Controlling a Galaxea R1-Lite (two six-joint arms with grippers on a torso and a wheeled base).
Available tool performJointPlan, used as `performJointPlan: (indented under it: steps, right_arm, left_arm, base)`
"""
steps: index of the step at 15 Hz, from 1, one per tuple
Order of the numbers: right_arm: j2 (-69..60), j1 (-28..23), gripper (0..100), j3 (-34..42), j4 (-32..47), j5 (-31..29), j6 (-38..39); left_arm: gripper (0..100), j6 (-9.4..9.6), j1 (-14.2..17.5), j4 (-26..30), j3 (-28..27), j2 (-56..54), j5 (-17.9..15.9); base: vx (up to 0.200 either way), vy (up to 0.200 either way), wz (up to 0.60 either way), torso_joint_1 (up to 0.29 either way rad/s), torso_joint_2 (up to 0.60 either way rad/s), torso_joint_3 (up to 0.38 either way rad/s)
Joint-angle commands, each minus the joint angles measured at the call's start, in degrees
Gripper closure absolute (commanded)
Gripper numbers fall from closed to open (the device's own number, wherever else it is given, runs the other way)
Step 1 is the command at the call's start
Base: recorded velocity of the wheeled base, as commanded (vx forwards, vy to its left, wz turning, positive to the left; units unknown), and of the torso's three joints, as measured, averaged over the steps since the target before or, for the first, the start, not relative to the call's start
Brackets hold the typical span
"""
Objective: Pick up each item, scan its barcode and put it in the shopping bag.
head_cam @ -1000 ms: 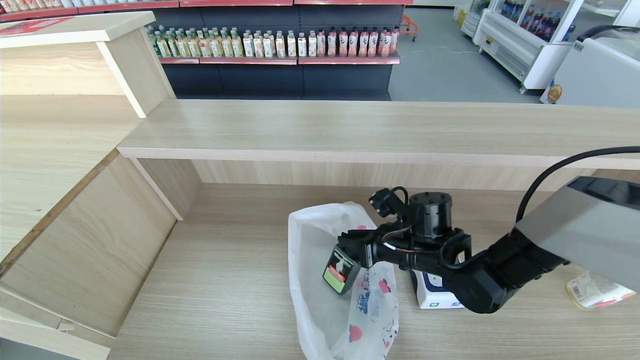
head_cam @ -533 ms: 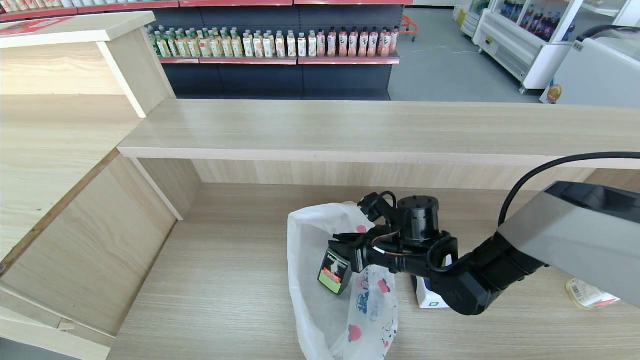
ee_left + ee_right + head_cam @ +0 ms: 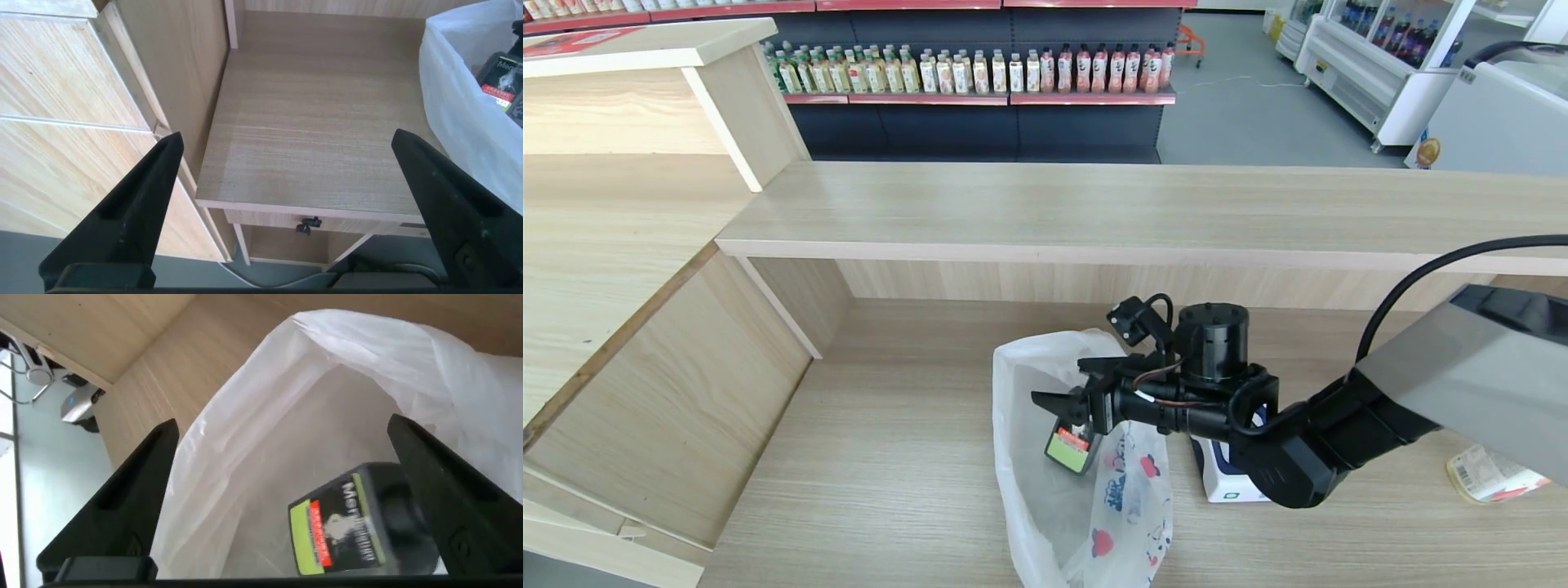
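My right gripper (image 3: 1062, 382) hangs open over the mouth of the white shopping bag (image 3: 1029, 498) printed with red hearts. Just below its spread fingers a dark package (image 3: 1072, 445) with a green and red label sits inside the bag, free of the pads. In the right wrist view the package (image 3: 359, 531) lies low in the bag (image 3: 270, 433), between the wide fingers of the right gripper (image 3: 282, 425). My left gripper (image 3: 286, 139) stands open above the table's near left edge, with the bag (image 3: 458, 73) off to one side.
A white box-shaped scanner (image 3: 1225, 480) sits on the table right of the bag, partly behind my right arm. A round jar (image 3: 1494, 475) with a barcode lies at the far right. A raised counter (image 3: 1143, 212) runs along the back, with a wooden side wall (image 3: 670, 408) at left.
My right gripper has opened and let go of the dark package, which has dropped lower into the bag. The arm shifted slightly left and up.
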Motion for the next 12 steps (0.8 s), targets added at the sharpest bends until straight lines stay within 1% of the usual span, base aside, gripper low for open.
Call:
performJointPlan:
  steps: [1,5,7,9,12]
  right_arm:
    - [-1.5,0.0,0,0.1,-0.1,0.0,0.0]
    - [-2.2,0.9,0,-0.7,0.0,0.0,1.3]
    - [-5.0,-0.5,0,-0.1,0.5,-0.4,1.3]
    - [-10.7,-5.5,0,3.2,2.0,-0.3,1.3]
    - [-24.6,-14.8,0,10.1,9.8,-0.8,1.4]
  left_arm:
    - [0,-0.06,0.0,0.0,0.0,0.0,0.0]
    - [0,-0.06,0.0,0.0,0.0,0.0,0.0]
    - [0,0.03,0.0,0.0,0.0,0.0,0.0]
    - [0,-0.06,0.0,0.0,0.0,0.0,0.0]
    - [0,-0.06,0.0,0.0,0.0,0.0,0.0]
  base:
    - [0.000,0.000,0.00,0.000,0.00,0.000]
    - [0.000,0.000,0.00,0.000,0.00,0.000]
    - [0.000,0.000,0.00,0.000,0.00,0.000]
    - [0.000,0.000,0.00,0.000,0.00,0.000]
    - [0.000,0.000,0.00,0.000,0.00,0.000]
